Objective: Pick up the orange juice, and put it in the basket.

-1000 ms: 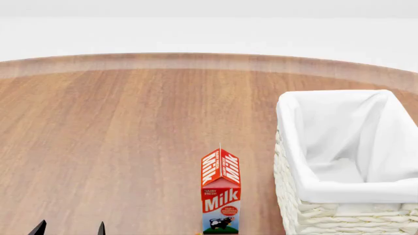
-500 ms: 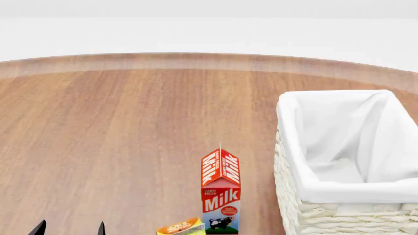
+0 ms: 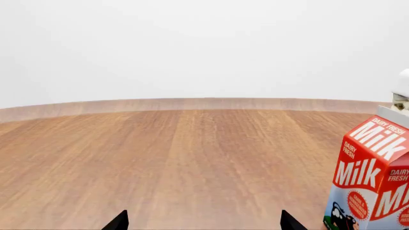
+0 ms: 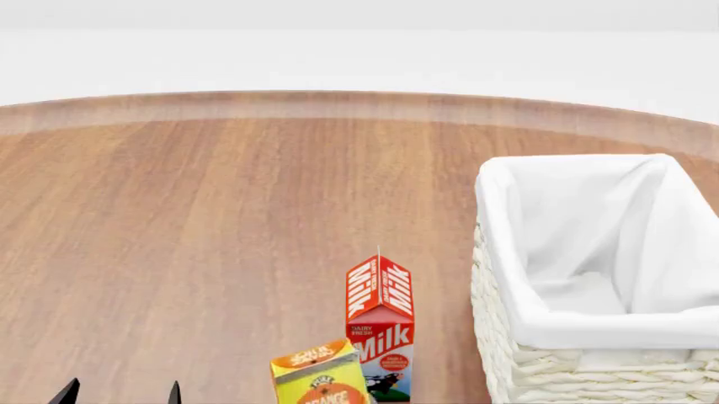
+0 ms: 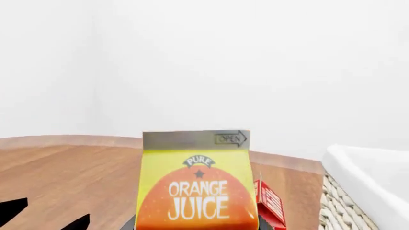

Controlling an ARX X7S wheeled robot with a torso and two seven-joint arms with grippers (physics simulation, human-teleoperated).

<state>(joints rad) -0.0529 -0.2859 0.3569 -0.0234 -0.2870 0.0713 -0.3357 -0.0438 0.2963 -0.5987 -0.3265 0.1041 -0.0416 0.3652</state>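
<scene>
The orange juice (image 4: 319, 375), a yellow carton with an orange top, is at the bottom edge of the head view, just left of the Milk carton (image 4: 380, 324). It fills the middle of the right wrist view (image 5: 195, 184), close to the camera. My right gripper (image 5: 196, 226) is almost wholly hidden behind it, with only grey finger edges showing at the carton's sides, and holds it above the table. The cream wicker basket (image 4: 494, 278) with its white liner stands at the right and shows in the right wrist view (image 5: 364, 177). My left gripper (image 4: 121, 394) is open and empty, low at the left, with its tips wide apart in the left wrist view (image 3: 201, 223).
The round wooden table (image 4: 225, 210) stretches to a curved far edge. The Milk carton stands between the orange juice and the basket, and shows in the left wrist view (image 3: 370, 182) and the right wrist view (image 5: 269, 203).
The orange juice has risen into the head view from below the bottom edge, beside the Milk carton. The left gripper, Milk carton and basket have not moved.
</scene>
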